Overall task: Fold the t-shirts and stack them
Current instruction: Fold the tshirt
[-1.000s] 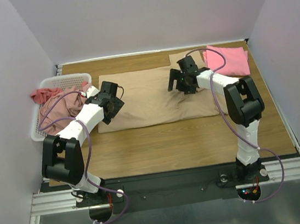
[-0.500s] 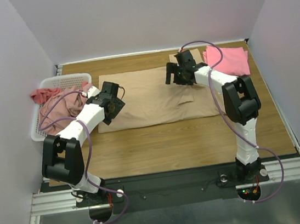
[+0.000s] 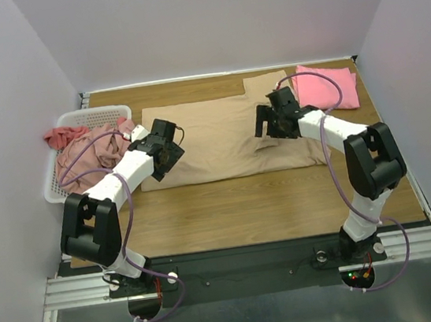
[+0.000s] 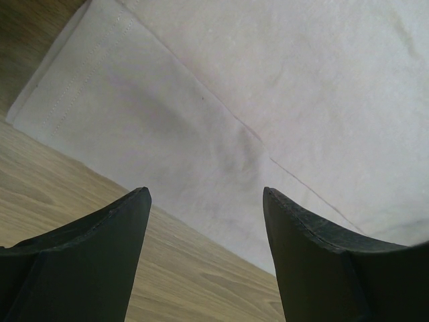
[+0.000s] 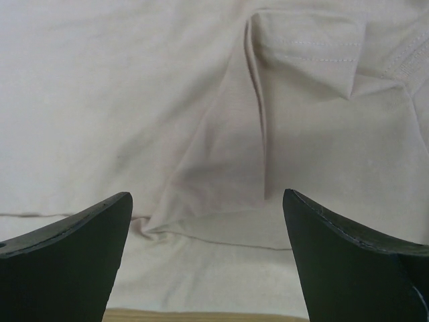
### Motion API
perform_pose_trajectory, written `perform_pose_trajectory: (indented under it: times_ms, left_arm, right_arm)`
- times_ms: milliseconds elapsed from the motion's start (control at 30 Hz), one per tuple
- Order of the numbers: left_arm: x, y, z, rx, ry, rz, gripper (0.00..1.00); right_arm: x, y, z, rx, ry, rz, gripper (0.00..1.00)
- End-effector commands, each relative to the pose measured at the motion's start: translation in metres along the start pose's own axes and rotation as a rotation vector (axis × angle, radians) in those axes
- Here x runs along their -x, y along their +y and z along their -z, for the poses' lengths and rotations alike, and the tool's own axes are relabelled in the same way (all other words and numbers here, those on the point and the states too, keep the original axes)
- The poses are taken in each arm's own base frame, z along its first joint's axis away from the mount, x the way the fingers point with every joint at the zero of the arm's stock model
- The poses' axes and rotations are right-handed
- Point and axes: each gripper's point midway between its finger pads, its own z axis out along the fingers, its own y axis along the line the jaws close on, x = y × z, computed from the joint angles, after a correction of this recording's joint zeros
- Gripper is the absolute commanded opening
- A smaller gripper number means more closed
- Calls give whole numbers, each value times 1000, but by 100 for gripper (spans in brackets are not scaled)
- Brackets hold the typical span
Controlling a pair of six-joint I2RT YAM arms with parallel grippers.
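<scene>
A large tan t-shirt [image 3: 212, 137] lies spread flat across the middle of the table. My left gripper [image 3: 168, 153] is open and empty, just above its left edge; the left wrist view shows the cloth's hemmed edge [image 4: 221, 121] and bare wood between my fingers. My right gripper [image 3: 268, 128] is open and empty over a small fold in the shirt's right part [image 5: 255, 154]. A folded bright pink t-shirt [image 3: 326, 86] lies at the back right. Dusty-pink [image 3: 91, 155] and salmon-red [image 3: 61, 136] shirts are heaped in the basket at left.
A white plastic mesh basket [image 3: 98, 115] stands at the back left by the wall. Walls close in the table at left, back and right. Bare wood [image 3: 245, 205] lies between the tan shirt and the arm bases.
My right gripper has moved from the shirt's back right corner toward the near right, now over a small fold. My left gripper has barely shifted.
</scene>
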Motion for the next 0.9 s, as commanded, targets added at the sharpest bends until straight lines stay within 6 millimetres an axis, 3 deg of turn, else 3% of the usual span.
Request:
perform_pose_trajectory:
  times_ms: [0,33,100,167,200,233,267,300,333,467,500,733,767,867]
  left_arm:
    - [-3,8,-1,12,-11,-10,80]
    - [-3,8,0,10,-13,-11,80]
    - [-2,8,0,10,-17,-12,80]
    - [-2,8,0,10,-17,-12,80]
    - [-1,7,1,7,-19,-12,80]
    - [-2,8,1,10,-17,-15,79]
    - [-2,9,1,12,-17,-15,79]
    - [-1,8,1,10,-20,-14,80]
    - [-1,9,2,11,-21,-14,80]
    - [1,9,4,10,-26,-13,80]
    - [1,9,5,8,-27,-12,80]
    - [-3,10,4,0,-18,-7,79]
    - [-3,10,4,-1,-15,-7,80]
    - [-5,11,5,-3,-12,-9,80]
  right_arm:
    - [18,-6,-15,-25,-38,-9,100]
    - [22,-10,-23,-46,-40,-2,100]
    - [54,-8,-27,-46,-93,13,100]
    - [63,-14,-45,-58,-91,14,100]
    - [83,-12,-47,-55,-127,14,100]
    - [84,-23,-63,-82,-115,11,100]
    - [98,-23,-59,-82,-142,10,100]
    - [95,-28,-72,-95,-127,24,100]
    - [112,-26,-70,-91,-161,21,100]
    - [119,-9,-55,-4,-167,53,100]
    - [124,0,-38,49,-179,55,100]
    - [65,4,8,166,-76,-9,100]
    - [42,2,6,184,-19,-17,100]
    - [21,-1,6,187,24,-56,100]
